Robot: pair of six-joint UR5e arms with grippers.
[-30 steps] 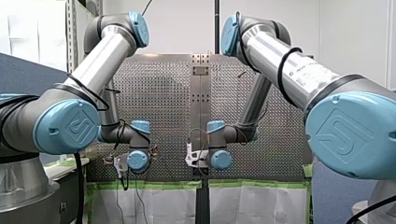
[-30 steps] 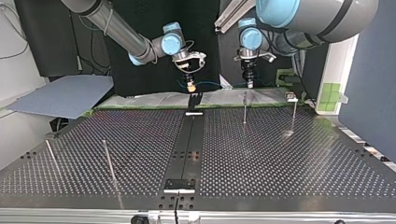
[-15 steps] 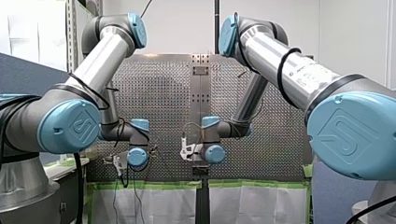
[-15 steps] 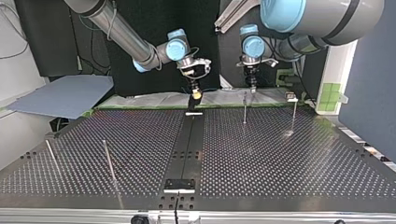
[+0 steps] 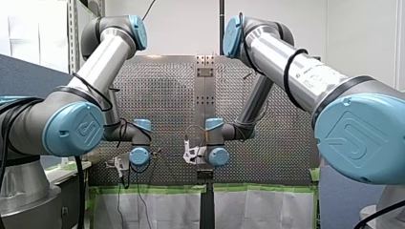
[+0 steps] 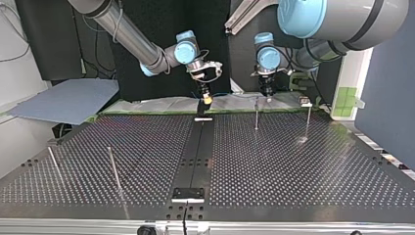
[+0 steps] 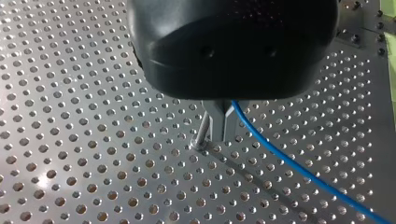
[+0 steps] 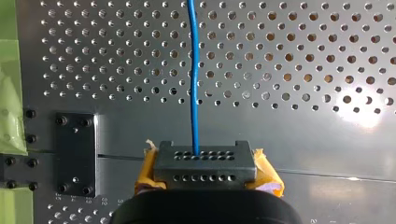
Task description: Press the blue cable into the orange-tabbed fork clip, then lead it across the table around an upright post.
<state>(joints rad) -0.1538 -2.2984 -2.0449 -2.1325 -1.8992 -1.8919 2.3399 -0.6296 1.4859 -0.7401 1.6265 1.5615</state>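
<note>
A pale wall fills the front view's upper middle, with a slotted metal upright at upper left. In the top view a dark backdrop fills the upper left. Below it a grey-blue board, perhaps a mat, lies at mid-left. A blue partition stands at the right edge.

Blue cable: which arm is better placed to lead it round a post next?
Left. The left pincer holds the cable right beside a post, as its wrist view shows. The right pincer hangs over the middle strip, farther from any post.
</note>
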